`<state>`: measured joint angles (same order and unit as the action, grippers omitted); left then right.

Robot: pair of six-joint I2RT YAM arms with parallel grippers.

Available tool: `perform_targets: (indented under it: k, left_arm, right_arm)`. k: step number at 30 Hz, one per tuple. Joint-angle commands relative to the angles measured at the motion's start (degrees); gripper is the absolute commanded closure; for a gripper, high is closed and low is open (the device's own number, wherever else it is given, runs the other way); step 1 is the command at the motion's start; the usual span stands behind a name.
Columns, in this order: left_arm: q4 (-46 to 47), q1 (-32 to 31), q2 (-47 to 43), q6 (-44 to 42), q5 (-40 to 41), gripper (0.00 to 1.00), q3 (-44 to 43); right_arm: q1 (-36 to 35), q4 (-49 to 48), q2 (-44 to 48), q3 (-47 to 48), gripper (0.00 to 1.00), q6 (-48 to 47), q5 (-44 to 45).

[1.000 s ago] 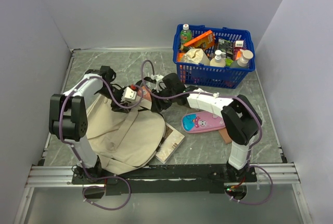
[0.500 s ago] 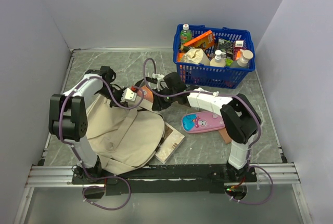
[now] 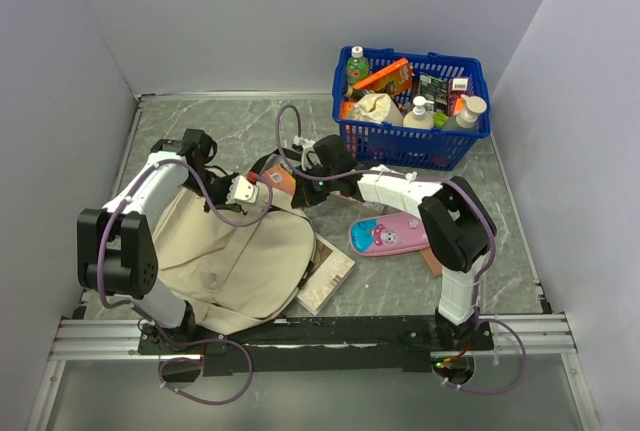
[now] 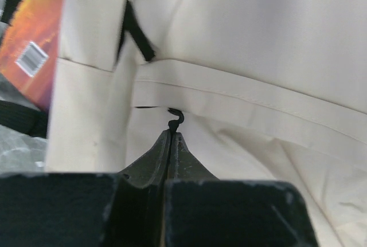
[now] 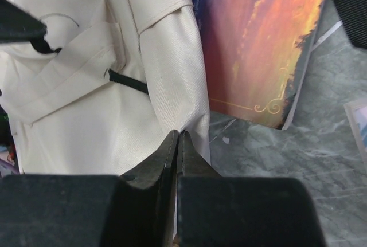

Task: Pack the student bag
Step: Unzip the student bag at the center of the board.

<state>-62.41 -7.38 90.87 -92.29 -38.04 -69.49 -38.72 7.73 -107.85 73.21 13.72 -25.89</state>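
Note:
The student bag (image 3: 225, 256), beige with black straps, lies flat at the near left. In the left wrist view its cream fabric (image 4: 246, 40) fills the frame. My left gripper (image 3: 243, 191) (image 4: 172, 133) is shut at the bag's top edge, with a small black zipper pull (image 4: 175, 121) pinched at its tips. My right gripper (image 3: 291, 177) (image 5: 178, 134) is shut on a fold of the bag's fabric (image 5: 172, 75) at its far right corner. An orange-covered book (image 3: 279, 179) (image 5: 258, 46) lies partly under that corner.
A blue basket (image 3: 470, 131) full of bottles and packets stands at the back right. A pink pencil case (image 3: 390, 236) lies by the right arm, with a brown item (image 3: 433, 262) beside it. A thin book (image 3: 326, 273) pokes out under the bag's right edge.
Both grippers went from open to shut, the left on the zipper pull and the right on the bag's fabric. The left arm's elbow swung left and lower.

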Motion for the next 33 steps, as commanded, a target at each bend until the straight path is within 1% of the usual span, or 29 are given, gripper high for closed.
perform_targets:
  k: [1, 8, 11, 16, 18, 25, 33]
  left_arm:
    - [-2.19, -0.36, -2.45, -1.14, 0.6, 0.99, 2.25]
    - [1.59, -0.36, -5.87, 0.35, 2.62, 0.98, 8.49]
    - [2.12, -0.36, -6.58, 0.79, 2.53, 0.98, 9.2]
    - [-0.77, -0.36, -7.99, 1.06, 3.06, 0.97, 9.29]
    - [-1.92, -0.36, -9.65, 0.8, 3.24, 0.97, 9.81]
    - [-6.66, -0.36, -15.54, 0.27, 6.31, 0.97, 15.78]
    - [-10.88, -0.27, -22.05, 2.55, 7.81, 0.97, 20.89]
  right_arm:
    - [1.89, -1.13, 1.32, 2.73, 1.0, 1.75, 4.52]
    - [3.65, -1.31, 3.09, 1.15, 1.0, 2.28, 7.43]
    - [3.91, -0.78, 3.09, 1.15, 1.0, 2.11, 9.27]
    - [4.88, 1.41, 1.77, 2.81, 1.0, 2.46, 12.0]
    - [5.49, 1.94, 1.42, 4.04, 1.0, 2.81, 14.62]
    - [6.37, 3.79, 0.63, 6.86, 1.0, 4.65, 23.06]
    - [5.41, 5.54, -0.25, 7.91, 1.0, 8.08, 29.57]
